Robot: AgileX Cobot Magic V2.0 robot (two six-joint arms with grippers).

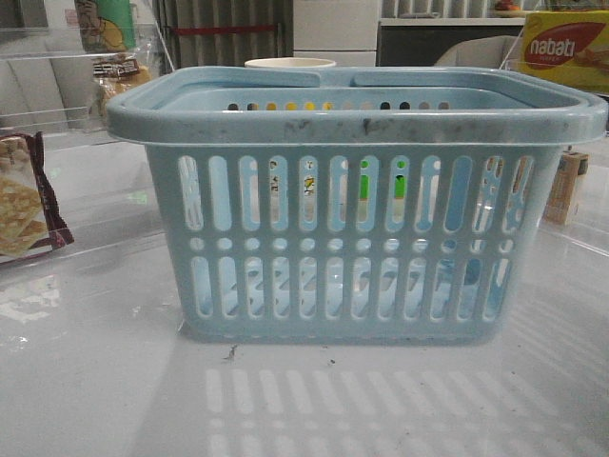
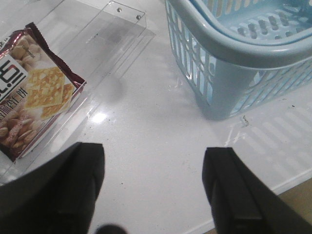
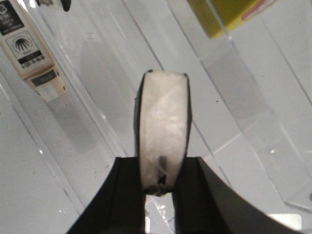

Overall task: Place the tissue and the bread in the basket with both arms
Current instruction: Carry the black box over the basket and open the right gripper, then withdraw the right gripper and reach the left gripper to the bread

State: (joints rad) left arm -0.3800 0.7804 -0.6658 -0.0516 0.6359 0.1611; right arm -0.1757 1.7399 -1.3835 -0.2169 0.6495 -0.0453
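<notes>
Right end effector (image 3: 160, 187) is clamped on the tissue (image 3: 163, 131), a pale, glossy pack held edge-on between the two dark fingers and standing straight out from them, above the desk (image 1: 95, 381). The left end effector (image 2: 153, 190) hangs wide apart and empty over bare desk; the basket (image 2: 234, 53) sits ahead of it toward one side, a maroon-edged cracker packet (image 2: 34, 92) ahead toward the other. From the front, the basket stands mid-desk, neither arm in shot. The bread looks to be the wrapped loaf (image 1: 119, 76) back beyond the basket's left corner, though I can't be sure.

The risk: that grip bites only the pack's bottom edge, so a quick swing could let the slippery wrapper twist or slide free short of the rim. The left could also close on the wrong packet.
</notes>
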